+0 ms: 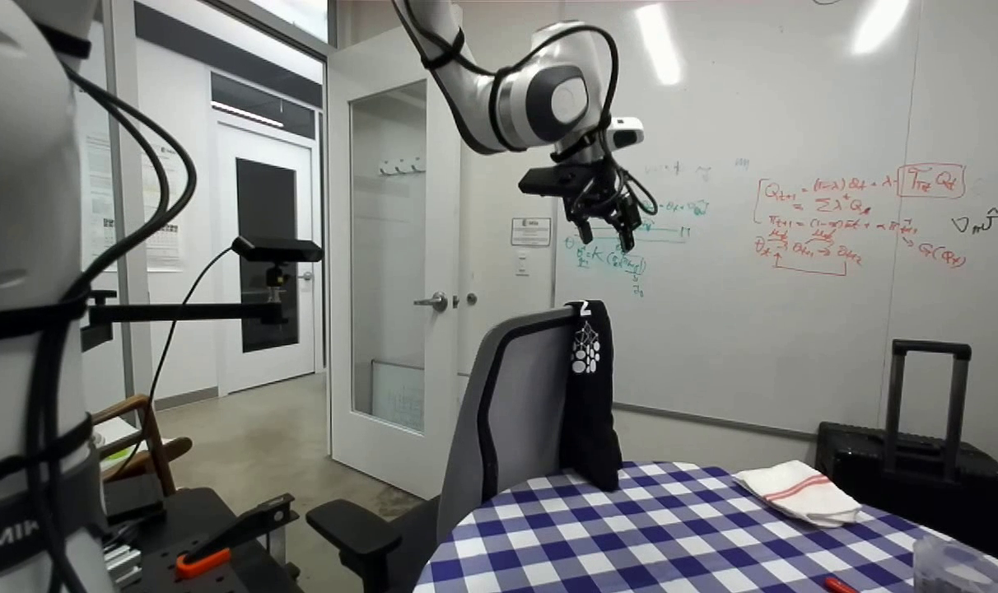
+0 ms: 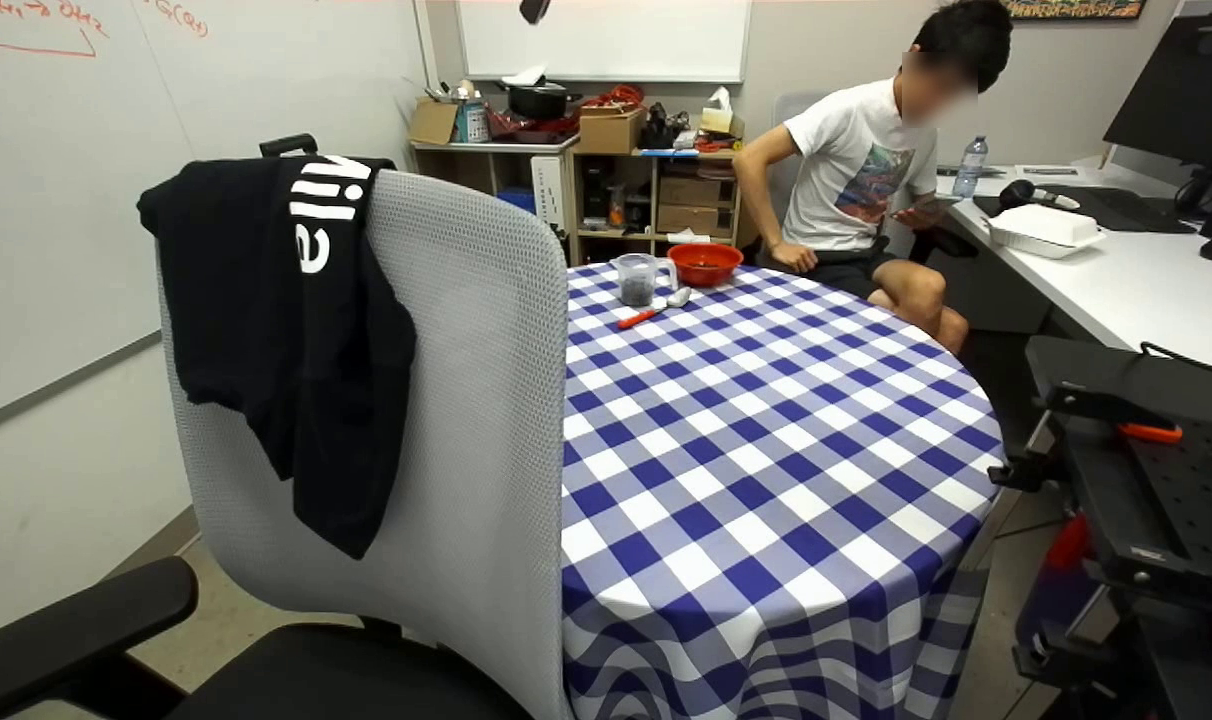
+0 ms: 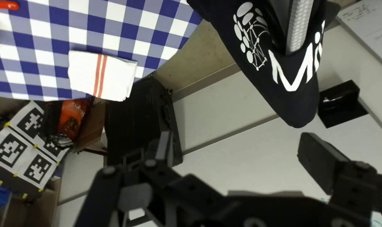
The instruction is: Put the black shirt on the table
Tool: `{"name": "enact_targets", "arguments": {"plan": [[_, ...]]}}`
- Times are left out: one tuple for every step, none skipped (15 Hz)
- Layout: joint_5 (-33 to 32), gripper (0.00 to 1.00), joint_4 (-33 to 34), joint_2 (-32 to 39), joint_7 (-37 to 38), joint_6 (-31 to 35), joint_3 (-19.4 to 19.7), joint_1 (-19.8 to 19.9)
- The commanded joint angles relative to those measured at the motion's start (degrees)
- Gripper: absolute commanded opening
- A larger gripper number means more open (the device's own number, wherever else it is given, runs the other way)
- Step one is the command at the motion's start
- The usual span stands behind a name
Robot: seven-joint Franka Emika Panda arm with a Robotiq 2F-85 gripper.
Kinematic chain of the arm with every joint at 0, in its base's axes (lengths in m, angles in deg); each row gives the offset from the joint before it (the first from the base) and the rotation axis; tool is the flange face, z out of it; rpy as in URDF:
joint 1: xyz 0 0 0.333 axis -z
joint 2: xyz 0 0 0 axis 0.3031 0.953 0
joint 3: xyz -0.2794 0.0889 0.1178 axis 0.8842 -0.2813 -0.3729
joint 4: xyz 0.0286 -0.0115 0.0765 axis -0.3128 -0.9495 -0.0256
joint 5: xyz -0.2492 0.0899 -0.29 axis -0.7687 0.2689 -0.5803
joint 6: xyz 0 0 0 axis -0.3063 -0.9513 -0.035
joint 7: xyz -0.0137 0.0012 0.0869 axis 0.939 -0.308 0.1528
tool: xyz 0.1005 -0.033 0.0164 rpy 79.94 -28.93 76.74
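Note:
The black shirt (image 1: 589, 412) hangs limp over the top of the grey office chair's back (image 1: 524, 403), with white lettering and a white print. It shows in both exterior views (image 2: 246, 290) and at the upper right of the wrist view (image 3: 285, 104). The table (image 1: 598, 543) with the blue-and-white checkered cloth stands beside the chair; it also shows in an exterior view (image 2: 766, 450) and the wrist view (image 3: 93, 28). My gripper (image 1: 606, 239) is above the shirt and chair top, apart from them. In the wrist view its fingers (image 3: 235, 142) are spread with nothing between them.
A folded white towel (image 1: 799, 492) with red stripes lies at the table's edge. A clear measuring cup (image 2: 638, 280), a red-handled spoon (image 2: 656, 310) and a red bowl (image 2: 704, 265) stand on the table. A black suitcase (image 1: 919, 478) stands behind. A person (image 2: 856, 180) sits beyond the table.

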Motion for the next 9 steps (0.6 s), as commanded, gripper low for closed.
{"name": "enact_targets", "arguments": {"plan": [[-0.40, 1.00, 3.70, 5.44, 10.59, -0.50, 2.07, -1.40], [0.12, 1.00, 4.36, 6.15, 12.68, -1.98, 2.76, -1.69], [2.10, 1.00, 4.38, 6.33, 14.05, -2.96, 2.33, -1.39], [5.10, 1.00, 4.83, 6.60, 14.34, -3.55, 1.23, -0.47], [8.67, 1.00, 5.38, 6.63, 13.50, -4.65, -0.33, 0.74], [11.57, 1.00, 6.00, 6.80, 13.63, -5.35, -1.05, 1.28], [14.64, 1.00, 6.79, 7.05, 13.49, -6.24, -1.75, 1.83], [17.60, 1.00, 7.51, 7.25, 13.54, -6.97, -2.34, 2.26], [20.75, 1.00, 8.32, 7.63, 13.54, -7.30, -2.98, 2.70]]}}
